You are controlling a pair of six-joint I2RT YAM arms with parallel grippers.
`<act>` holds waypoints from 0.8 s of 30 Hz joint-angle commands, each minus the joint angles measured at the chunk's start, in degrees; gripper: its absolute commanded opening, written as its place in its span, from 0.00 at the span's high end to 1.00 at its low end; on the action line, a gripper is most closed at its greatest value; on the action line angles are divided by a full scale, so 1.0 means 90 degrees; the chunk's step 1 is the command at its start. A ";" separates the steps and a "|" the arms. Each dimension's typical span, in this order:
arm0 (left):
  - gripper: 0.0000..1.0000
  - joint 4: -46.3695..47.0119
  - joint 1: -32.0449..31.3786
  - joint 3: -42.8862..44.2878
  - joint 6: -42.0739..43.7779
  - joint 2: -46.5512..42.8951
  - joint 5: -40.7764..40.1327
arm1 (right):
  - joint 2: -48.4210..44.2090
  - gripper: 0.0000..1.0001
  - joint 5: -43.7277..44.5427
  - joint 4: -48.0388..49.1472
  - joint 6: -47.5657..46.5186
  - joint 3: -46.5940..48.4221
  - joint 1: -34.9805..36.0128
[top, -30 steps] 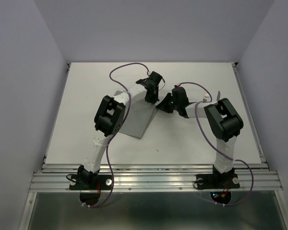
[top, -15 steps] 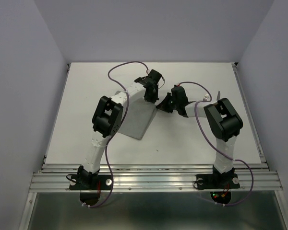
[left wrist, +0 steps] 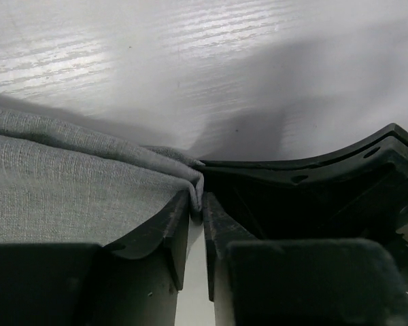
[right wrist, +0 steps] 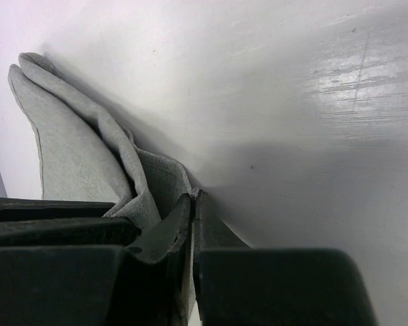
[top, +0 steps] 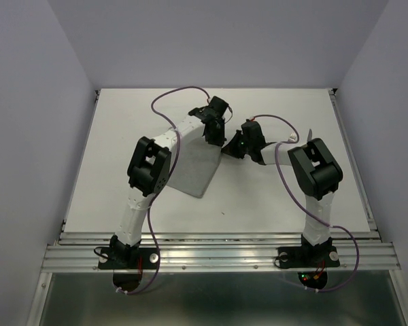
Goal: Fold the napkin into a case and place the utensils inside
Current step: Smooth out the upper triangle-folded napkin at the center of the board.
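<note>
Top external: grey napkin [top: 196,173], doubled, skewed

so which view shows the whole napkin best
Top external: most of the napkin shows in outline. Wrist views show only the bit at the left end effector and the right end effector.

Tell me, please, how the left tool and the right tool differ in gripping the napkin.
The left tool reaches the napkin from its far side, the right tool from its right. Cloth at the left tool lies flatter; at the right tool it bunches into folds. The right is shut on its edge, the left slightly open.
</note>
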 commanded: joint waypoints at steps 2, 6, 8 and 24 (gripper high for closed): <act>0.68 -0.0349 0.0060 0.0229 0.0047 -0.0191 -0.0137 | 0.0204 0.98 0.0605 -0.0767 -0.0197 -0.0158 0.0040; 0.62 -0.0515 0.0177 0.0464 0.0105 -0.0357 -0.0236 | 0.0204 0.98 0.0605 -0.0758 -0.0207 -0.0227 0.0040; 0.61 -0.0515 0.0226 0.0513 0.0125 -0.0406 -0.0490 | 0.0194 0.97 0.0605 -0.0758 -0.0217 -0.0246 0.0040; 0.44 -0.0457 0.0461 0.0923 -0.0246 0.0453 -0.0324 | 0.0116 0.95 0.0673 -0.0777 -0.0256 -0.0334 0.0040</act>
